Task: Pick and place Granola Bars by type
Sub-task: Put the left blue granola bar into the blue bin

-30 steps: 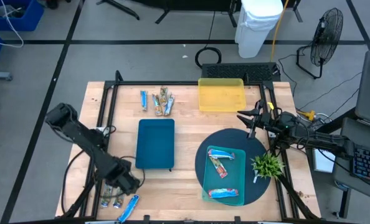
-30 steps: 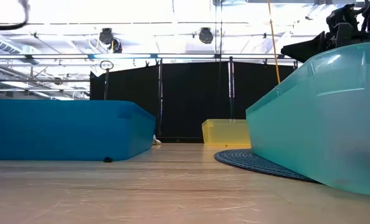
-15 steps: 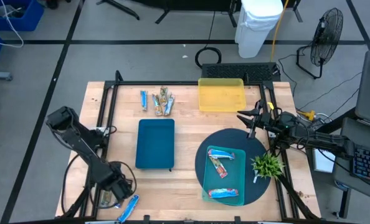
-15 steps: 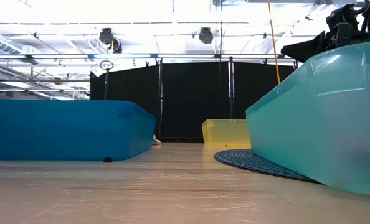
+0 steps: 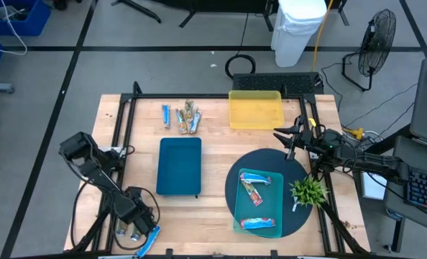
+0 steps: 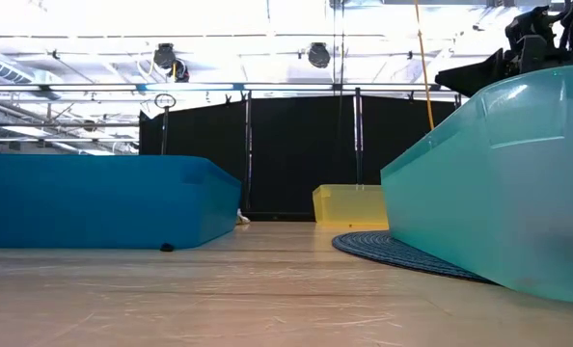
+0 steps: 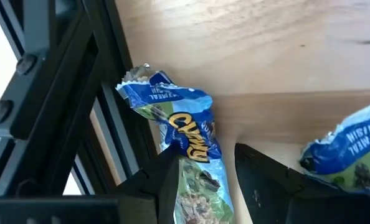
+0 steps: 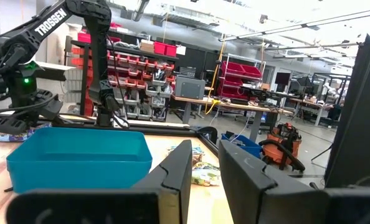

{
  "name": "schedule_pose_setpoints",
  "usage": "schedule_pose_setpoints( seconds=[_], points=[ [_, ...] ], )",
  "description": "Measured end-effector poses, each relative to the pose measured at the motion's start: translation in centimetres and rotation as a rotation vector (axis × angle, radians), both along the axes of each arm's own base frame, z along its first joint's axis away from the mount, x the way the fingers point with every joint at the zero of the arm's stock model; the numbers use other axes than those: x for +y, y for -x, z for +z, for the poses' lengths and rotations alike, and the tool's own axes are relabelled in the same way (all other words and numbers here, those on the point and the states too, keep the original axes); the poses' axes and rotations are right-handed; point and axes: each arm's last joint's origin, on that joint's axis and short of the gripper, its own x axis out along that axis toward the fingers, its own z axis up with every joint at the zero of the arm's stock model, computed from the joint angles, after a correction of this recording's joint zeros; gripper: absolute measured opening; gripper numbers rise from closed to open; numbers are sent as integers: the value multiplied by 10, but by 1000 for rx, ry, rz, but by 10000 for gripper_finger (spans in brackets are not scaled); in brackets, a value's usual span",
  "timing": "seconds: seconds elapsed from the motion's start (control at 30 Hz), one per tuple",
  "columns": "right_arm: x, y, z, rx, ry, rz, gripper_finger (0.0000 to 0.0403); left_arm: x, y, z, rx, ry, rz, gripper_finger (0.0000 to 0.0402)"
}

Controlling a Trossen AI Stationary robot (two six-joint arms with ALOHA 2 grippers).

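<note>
In the high view, the left end effector (image 5: 132, 219) is lowered beside the blue tray's (image 5: 179, 167) near-left corner, over loose Granola Bars (image 5: 147, 240) at the table (image 5: 213, 155) edge; more bars lie beyond that tray. In the left wrist view, its fingers are spread around a blue-wrapped bar (image 7: 186, 140), not yet clamped, evidently for picking. The right end effector (image 5: 289, 140), fingers narrowly parted and empty, is parked right of that tray.

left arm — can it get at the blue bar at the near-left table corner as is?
Probably yes. The left pincer is open, its fingers straddling a blue-wrapped bar lying flat by the table's frame rail; nothing covers it.
</note>
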Motion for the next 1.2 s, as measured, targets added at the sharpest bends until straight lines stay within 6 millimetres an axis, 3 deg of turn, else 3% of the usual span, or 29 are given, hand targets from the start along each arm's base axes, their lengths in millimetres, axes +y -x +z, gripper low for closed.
schedule_pose_setpoints(
  seconds=[0.2,0.3,0.47,0.7,0.9,1.2],
  points=[
    [0,0,0,0,0,0,71,1,-2,-1,-2,-10,32,155],
    [0,0,0,0,0,0,71,2,-4,-1,-9,-3,33,123],
    [0,0,0,0,0,0,71,2,-5,0,-31,-11,22,21],
    [0,0,0,0,0,0,71,4,-5,6,-42,-40,-21,6],
    [0,0,0,0,0,0,71,3,-12,38,-195,-112,-60,4],
    [0,0,0,0,0,0,71,4,-20,106,-338,-252,-166,2]
  ],
)
